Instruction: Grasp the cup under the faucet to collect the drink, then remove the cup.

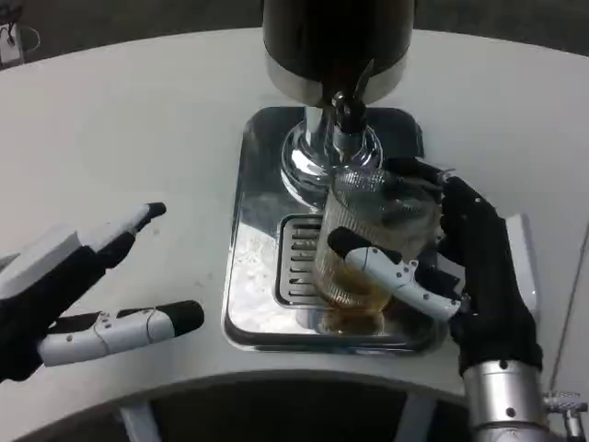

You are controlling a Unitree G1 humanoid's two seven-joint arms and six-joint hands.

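Hovering high over the left edge of the white table (110,120): left hand (87,295), fingers spread apart and pointing right toward the tray, nothing held, nothing touched. Further right, on the table's middle: shiny metal drip tray (250,276) with a slotted grate (296,262), wet-looking and reflective. Standing at the tray's far end: dark drink dispenser (336,41) on a chrome base (308,161), shiny metal faucet (348,110) sticking out over the tray. Directly under that faucet, upright above the grate: ribbed clear cup (368,244), amber drink pooled in its lower part. Wrapped around the cup from the right: right hand (469,267), thumb across the near side, other fingers curled behind the rim, gripping it firmly. Rising from the bottom right: silver forearm (511,405).
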